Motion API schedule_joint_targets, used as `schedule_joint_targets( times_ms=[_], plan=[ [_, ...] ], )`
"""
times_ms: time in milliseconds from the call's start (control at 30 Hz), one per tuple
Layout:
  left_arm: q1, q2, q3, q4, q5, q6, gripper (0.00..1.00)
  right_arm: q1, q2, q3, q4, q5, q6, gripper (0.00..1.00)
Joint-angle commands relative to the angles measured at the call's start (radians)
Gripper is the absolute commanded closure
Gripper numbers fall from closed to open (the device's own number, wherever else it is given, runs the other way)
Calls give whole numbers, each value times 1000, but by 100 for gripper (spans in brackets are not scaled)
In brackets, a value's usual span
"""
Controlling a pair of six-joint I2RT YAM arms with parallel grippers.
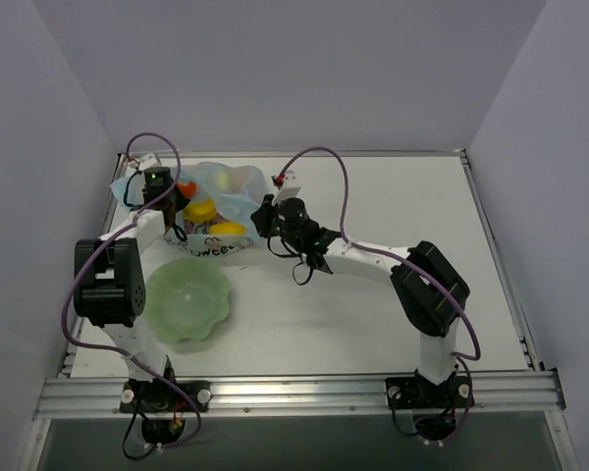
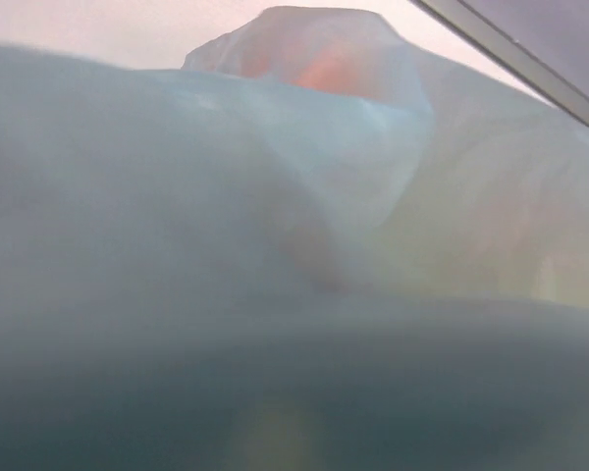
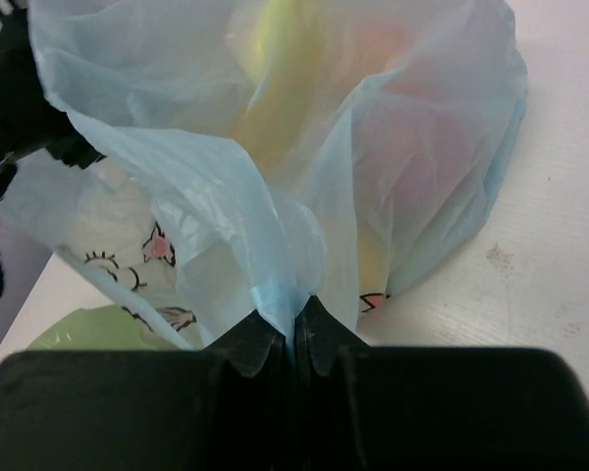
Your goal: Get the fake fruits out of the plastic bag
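Overhead: thin light-blue plastic bag (image 1: 231,186), far-left on the desk (image 1: 373,294), holds yellow and orange fake fruits (image 1: 201,209). Left wrist: only film; left gripper (image 1: 172,201) state untellable. Right wrist: right gripper (image 3: 296,329) pinches a bag fold; emptying step, likely lift next.

two white arms with blocky black joints: left arm (image 1: 108,285), right arm (image 1: 370,258). a purple cable (image 1: 320,150) loops along each. a green light (image 1: 157,177) marks the left wrist. the right hand (image 3: 294,322) is matte black.
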Motion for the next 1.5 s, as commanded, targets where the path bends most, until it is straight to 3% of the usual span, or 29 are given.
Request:
schedule_joint_targets(
  times_ms=[0,200,367,467,667,933,1067,1200,1300,1467],
  plan=[
    [-6,-164,15,-12,35,-38,98,-26,39,94,38,-13,3,100],
    [-17,-326,8,-203,-15,-35,98,-68,125,215,-5,-51,5,100],
    [-107,-393,73,-393,-140,49,98,-78,150,240,-2,-50,38,100],
    [-160,-402,128,-578,-251,106,98,-77,148,232,5,-8,86,100],
    [-191,-519,108,-714,-336,175,98,-65,131,237,-16,88,135,100],
    [-191,-749,73,-928,-137,221,98,-65,134,229,-1,62,130,100],
    [-190,-852,24,-920,84,204,98,-61,125,225,12,59,138,100],
    [-182,-774,33,-838,121,218,98,-52,98,208,34,62,135,100],
    [-113,-610,134,-755,224,221,98,-49,29,142,62,88,111,100],
    [-49,-289,544,-748,206,252,98,-42,-60,119,16,124,19,100]
  ],
)
